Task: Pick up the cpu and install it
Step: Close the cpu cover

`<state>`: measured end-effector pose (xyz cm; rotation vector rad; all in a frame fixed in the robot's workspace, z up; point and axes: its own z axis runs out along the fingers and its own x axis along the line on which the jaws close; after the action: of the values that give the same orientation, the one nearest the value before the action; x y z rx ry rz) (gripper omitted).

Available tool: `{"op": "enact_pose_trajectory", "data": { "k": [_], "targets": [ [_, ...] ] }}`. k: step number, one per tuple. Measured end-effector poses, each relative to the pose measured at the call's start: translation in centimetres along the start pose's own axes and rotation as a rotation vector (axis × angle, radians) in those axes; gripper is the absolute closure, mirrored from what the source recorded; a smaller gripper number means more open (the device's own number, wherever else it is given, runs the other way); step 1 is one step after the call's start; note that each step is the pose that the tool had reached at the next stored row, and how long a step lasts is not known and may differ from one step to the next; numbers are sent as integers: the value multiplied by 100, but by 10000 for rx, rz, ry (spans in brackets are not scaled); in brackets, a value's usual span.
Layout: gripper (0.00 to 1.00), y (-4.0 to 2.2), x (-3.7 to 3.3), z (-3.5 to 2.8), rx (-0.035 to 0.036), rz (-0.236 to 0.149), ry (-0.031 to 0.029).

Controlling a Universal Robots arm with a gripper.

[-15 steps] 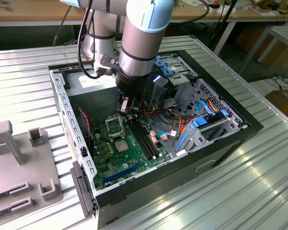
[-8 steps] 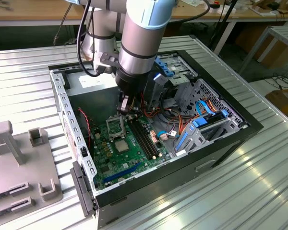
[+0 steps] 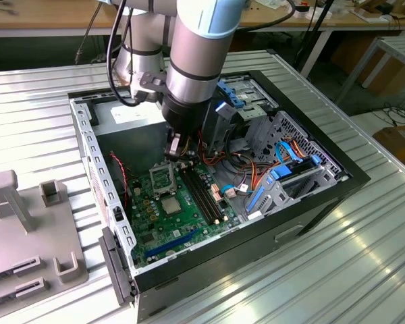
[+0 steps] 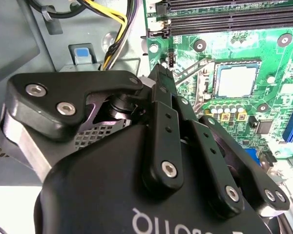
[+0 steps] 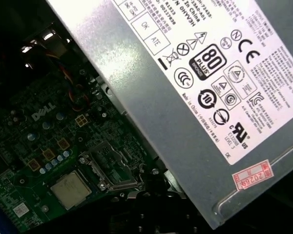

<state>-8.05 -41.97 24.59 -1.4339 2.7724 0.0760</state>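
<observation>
The arm reaches down into the open computer case, which lies on its side on the ribbed metal table. In the exterior view the gripper hangs above the far end of the green motherboard, beside the long black memory slots. In the second wrist view the gripper has its two black fingers drawn close together, clenched with nothing visible between the tips; whether the tips touch the board cannot be determined.

The cpu lies flat in its socket on the motherboard, nearer the camera than the gripper in the exterior view and apart from it. The hinged metal socket frame stands swung open on the far side of the cpu, between it and the gripper. In the second wrist view the cpu lies past the fingertips, clear of them. In the first wrist view the cpu sits just beside the open frame, with the grey power supply close above.
</observation>
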Motion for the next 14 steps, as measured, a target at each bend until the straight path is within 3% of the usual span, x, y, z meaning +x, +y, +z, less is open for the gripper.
{"op": "enact_pose_trajectory", "data": {
  "k": [2, 14],
  "targets": [
    [89, 5, 4, -1, 29, -134, 55],
    [89, 8, 7, -47, 19, -816, 102]
  ]
}}
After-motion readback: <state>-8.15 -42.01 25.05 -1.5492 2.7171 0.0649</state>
